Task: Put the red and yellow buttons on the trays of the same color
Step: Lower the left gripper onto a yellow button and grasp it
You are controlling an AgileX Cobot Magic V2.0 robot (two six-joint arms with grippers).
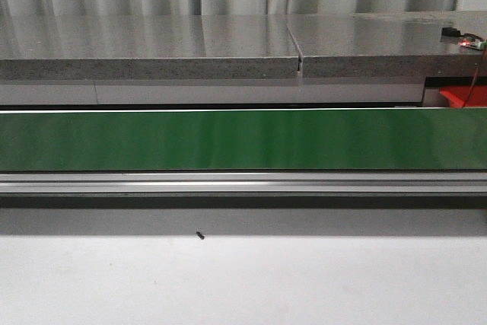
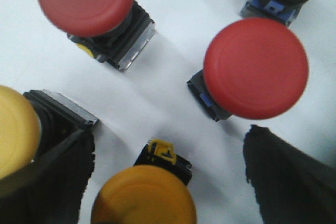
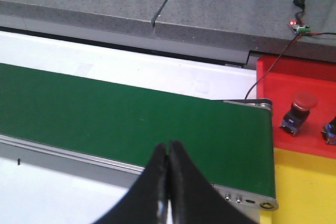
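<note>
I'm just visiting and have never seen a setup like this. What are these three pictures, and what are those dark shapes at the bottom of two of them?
This is a robot with two arms, each ending in a two-fingered hand. One camera looks forward over the table and shows a long green belt; neither arm appears in that view.

The other two cameras sit on the wrists, so the dark shapes are the fingers.

The left hand is open above a white surface with a cluster of push buttons: two red buttons and two yellow buttons. One yellow button lies between its fingers, but nothing is gripped.

The right hand is shut and empty, facing the belt's end. Beside that end lie a red tray, holding a red button, and a yellow tray.
</note>
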